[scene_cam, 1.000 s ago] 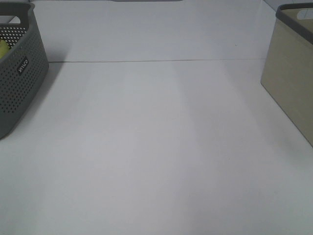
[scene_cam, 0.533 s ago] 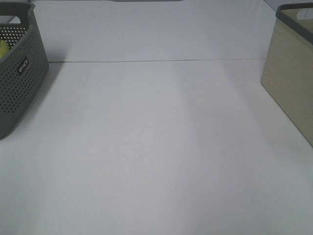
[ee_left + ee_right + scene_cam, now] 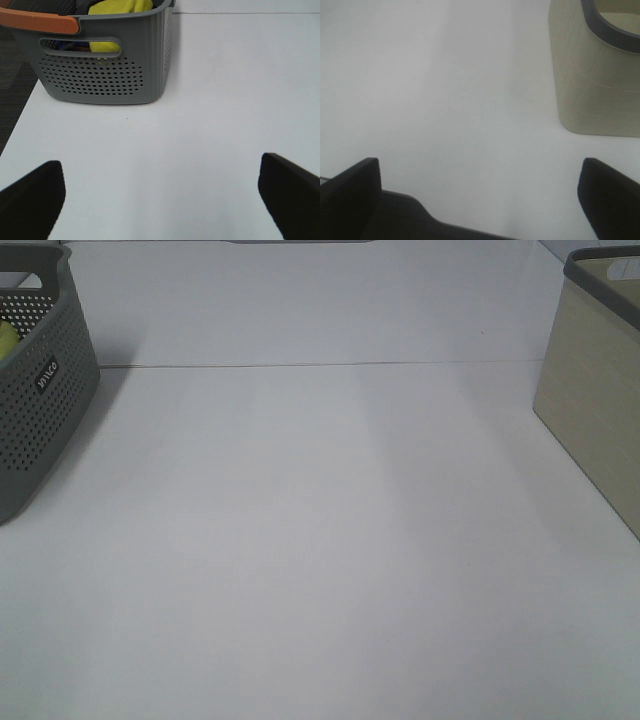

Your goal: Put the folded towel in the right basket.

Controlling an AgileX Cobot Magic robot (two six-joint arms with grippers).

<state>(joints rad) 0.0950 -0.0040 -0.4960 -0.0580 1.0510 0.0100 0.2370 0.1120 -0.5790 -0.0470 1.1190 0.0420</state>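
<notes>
Grey perforated basket (image 3: 35, 390) on the left holds something yellow (image 3: 120, 6); beige basket (image 3: 595, 400), dark-grey rim, on the right; white table (image 3: 320, 540).

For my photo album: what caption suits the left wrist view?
Open gripper over a white table, facing a grey basket holding yellow cloth.

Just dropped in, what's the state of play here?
Nothing is being handled. The left pincer and right pincer are both open and hold nothing above the white table. A yellow cloth sits in the grey perforated basket on the left. The beige basket stands on the right.
</notes>
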